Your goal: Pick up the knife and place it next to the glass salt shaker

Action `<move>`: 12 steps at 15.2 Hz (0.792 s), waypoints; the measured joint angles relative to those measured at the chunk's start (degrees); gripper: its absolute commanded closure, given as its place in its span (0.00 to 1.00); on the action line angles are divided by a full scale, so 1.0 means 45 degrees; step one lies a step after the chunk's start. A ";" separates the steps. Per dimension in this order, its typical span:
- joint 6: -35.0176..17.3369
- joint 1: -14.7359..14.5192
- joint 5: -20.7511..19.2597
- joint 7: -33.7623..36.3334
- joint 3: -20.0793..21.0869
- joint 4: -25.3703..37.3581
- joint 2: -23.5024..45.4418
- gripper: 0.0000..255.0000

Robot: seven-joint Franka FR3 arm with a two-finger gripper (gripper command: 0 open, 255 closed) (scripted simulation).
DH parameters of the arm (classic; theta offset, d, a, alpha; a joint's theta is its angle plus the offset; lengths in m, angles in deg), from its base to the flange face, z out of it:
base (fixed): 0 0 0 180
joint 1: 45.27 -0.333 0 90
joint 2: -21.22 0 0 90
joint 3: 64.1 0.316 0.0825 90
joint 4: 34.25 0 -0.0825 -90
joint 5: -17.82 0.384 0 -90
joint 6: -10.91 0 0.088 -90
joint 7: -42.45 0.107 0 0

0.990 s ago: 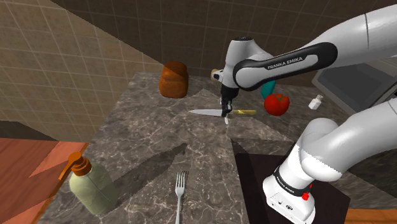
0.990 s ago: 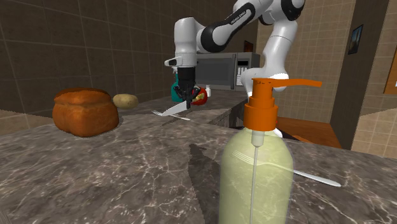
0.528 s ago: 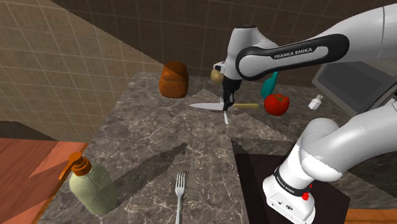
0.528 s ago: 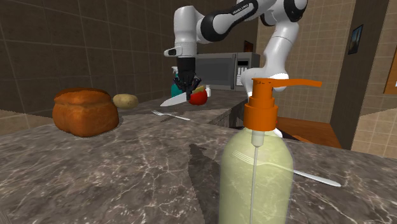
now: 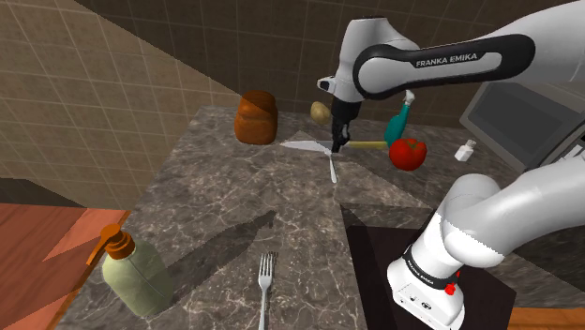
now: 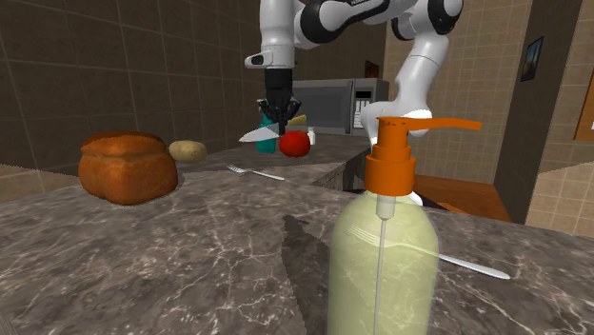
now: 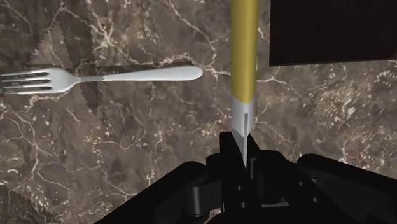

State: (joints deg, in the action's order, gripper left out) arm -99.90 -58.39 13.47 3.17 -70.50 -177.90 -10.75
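My gripper (image 5: 337,143) is shut on the knife (image 5: 307,147) near where blade meets handle. The knife hangs level above the dark marble counter (image 5: 216,197); its silver blade points to the shoulder view's left and its yellow handle (image 5: 371,144) to the right. In the second exterior view the gripper (image 6: 273,123) holds the knife (image 6: 256,135) in front of the microwave. The wrist view has the fingers (image 7: 224,147) clasping the blade's base, with the yellow handle (image 7: 243,51) running away from them. The small glass salt shaker (image 5: 465,150) stands at the shoulder view's right, beyond the tomato.
Under the knife lies a fork (image 5: 332,168) (image 7: 105,77). A red tomato (image 5: 408,153), a teal object (image 5: 398,123), a potato (image 5: 320,111) and a bread loaf (image 5: 256,117) stand around it. Nearer are a second fork (image 5: 265,281) and a soap bottle (image 5: 136,274). A microwave (image 6: 333,105) sits behind.
The gripper has risen with the knife clasped in it, lifting it well clear of the counter and the fork and drifting slightly toward the back. Nothing else moved.
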 measured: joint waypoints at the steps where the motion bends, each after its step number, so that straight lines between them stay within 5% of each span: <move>1: 0.0177 0.0003 0.0001 -0.0011 0.0003 0.0123 -0.0053 1.00; 5: 0.0773 0.0064 -0.0046 -0.0121 -0.0049 0.0407 -0.0365 1.00; 12: 0.1714 0.1017 -0.1024 -0.1452 -0.1077 -0.1080 -0.2876 1.00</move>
State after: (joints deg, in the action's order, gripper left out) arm -92.19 -53.81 8.87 -3.37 -75.35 -182.76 -23.69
